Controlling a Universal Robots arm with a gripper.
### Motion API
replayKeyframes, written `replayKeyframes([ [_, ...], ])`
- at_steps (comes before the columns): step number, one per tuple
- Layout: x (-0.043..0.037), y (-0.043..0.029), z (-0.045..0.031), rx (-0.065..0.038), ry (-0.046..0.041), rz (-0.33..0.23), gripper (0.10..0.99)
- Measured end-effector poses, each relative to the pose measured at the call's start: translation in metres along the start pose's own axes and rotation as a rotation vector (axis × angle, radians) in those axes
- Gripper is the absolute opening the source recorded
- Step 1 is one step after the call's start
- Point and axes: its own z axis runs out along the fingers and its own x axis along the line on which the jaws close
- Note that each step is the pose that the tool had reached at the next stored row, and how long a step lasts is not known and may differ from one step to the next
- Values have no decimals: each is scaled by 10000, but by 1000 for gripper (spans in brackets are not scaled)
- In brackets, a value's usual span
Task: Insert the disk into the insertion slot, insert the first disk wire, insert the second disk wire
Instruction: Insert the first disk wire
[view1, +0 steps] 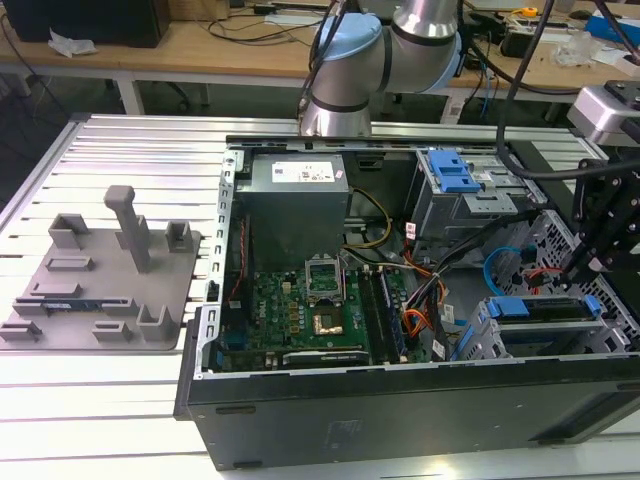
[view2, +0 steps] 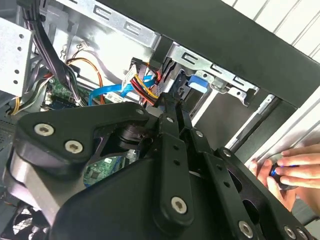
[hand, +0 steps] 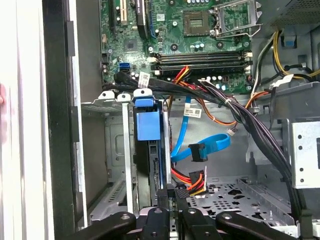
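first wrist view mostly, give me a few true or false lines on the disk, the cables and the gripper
1. The disk sits in the insertion slot. True.
2. The blue cable is plugged into the disk. False: its connector hangs free, apart from the disk.
3. The gripper is far from the disk. False: it is close beside it, at the red-and-yellow wires.
4. A person's hand shows in the second wrist view. True.

The disk (view1: 540, 308) sits in the insertion slot (view1: 480, 345).
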Motion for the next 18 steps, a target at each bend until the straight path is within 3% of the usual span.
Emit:
replayKeyframes([
  [3, 26, 22, 3, 74, -2, -56, 165],
  [12, 34, 32, 5, 75, 0, -57, 165],
  [18, 41, 32, 10, 61, -6, 235, 165],
])
